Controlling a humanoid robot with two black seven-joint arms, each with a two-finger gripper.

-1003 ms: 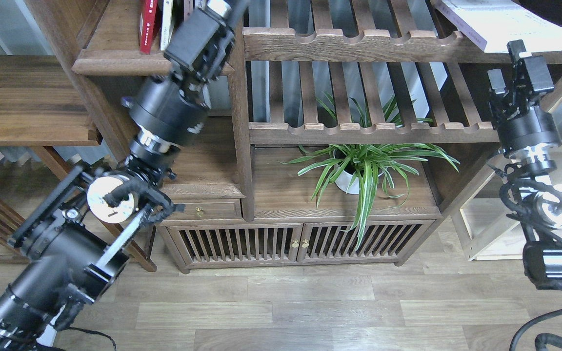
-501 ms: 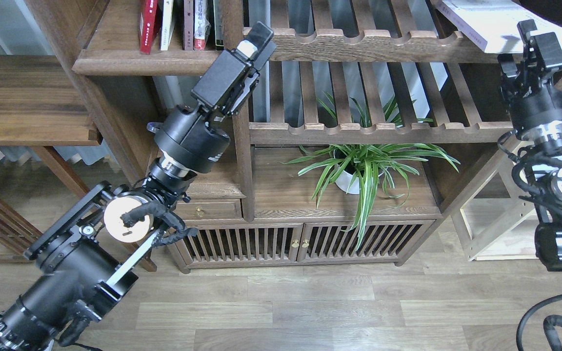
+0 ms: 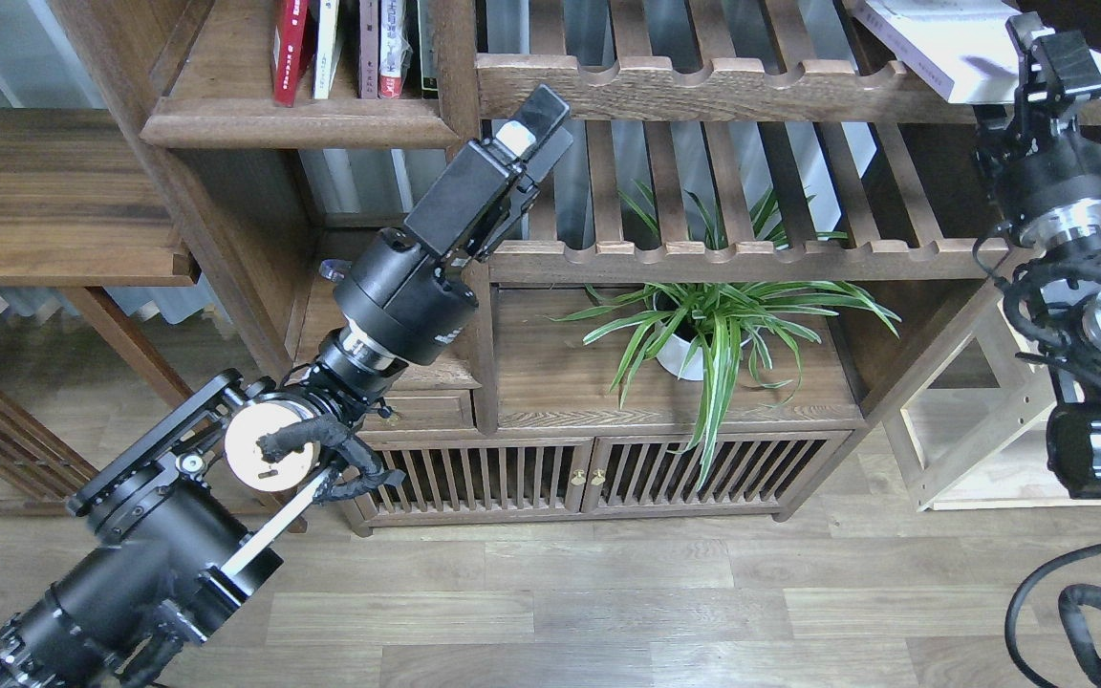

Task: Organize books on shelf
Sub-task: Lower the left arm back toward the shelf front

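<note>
Nearest the viewer, the left arm rises from the lower left, and the left gripper (image 3: 539,122) hangs in front of the slatted rack (image 3: 732,253), just right of the bookcase upright (image 3: 460,143). From this view I cannot tell how far its fingers are parted, and nothing is visibly held in it. Further back, on the right, the right gripper (image 3: 1052,62) is raised to the top scalloped rail, touching or just short of the white book (image 3: 942,43); whether its fingers have closed on the cover cannot be told from this angle. That book lies flat and askew on the upper rack, its long axis running diagonally towards the right gripper. Farthest, at upper left, the shelf (image 3: 302,122) carries a row of upright books (image 3: 350,48), red spine at the left. Judgement: the loose book lies well apart from the left gripper and right at the right one, so the right arm is the nearer, and the carry must run leftward across the upright to the shelf.
</note>
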